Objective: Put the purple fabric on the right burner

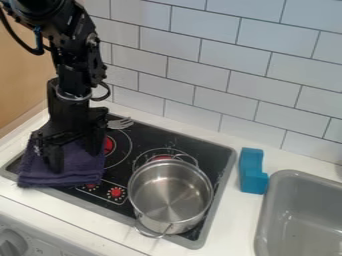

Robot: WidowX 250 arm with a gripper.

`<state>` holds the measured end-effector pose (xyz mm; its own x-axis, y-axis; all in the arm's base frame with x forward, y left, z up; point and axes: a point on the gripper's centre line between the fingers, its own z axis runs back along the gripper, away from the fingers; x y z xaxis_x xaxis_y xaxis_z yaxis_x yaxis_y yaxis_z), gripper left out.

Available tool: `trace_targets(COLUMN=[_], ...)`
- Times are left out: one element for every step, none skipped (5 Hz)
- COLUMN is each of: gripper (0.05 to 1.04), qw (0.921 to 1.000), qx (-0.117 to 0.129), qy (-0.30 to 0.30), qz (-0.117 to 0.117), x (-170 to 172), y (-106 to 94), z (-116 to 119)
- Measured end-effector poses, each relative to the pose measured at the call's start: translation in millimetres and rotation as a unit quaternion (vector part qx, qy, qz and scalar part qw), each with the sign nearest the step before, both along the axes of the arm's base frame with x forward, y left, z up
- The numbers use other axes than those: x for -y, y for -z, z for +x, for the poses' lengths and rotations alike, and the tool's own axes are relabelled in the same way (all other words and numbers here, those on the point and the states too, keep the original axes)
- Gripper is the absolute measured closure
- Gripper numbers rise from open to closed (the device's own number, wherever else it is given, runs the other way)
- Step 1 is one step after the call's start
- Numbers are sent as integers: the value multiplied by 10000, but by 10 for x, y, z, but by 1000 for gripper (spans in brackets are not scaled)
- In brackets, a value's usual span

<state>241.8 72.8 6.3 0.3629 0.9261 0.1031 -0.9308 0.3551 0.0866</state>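
While the pot [170,192] partly hides the right burner [162,157], gripper [73,157] blocks some purple fabric [79,169], folded just beneath it; 2 fingers spread apart.

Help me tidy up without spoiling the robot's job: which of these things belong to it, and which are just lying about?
For the job:
- Cloth, on the stove's left side
- Pincer, at the cloth
- Right burner, partly covered by the pot

Just lying about:
- Pot
- Fork
- Blue block
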Motion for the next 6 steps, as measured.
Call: trace_targets(gripper=[85, 85, 85, 85, 85, 85], qw=[9998, 9984, 9947, 9915, 9892, 9857], qx=[23, 46, 71, 104, 208, 315], qy=[181, 562, 1027, 1294, 1438, 1630], qz=[13, 6, -27, -82, -185, -280], x=[55, 213, 437, 577, 687, 813], y=[-4, -2, -3, -1, -6, 0], z=[47, 98, 144, 164, 251, 422])
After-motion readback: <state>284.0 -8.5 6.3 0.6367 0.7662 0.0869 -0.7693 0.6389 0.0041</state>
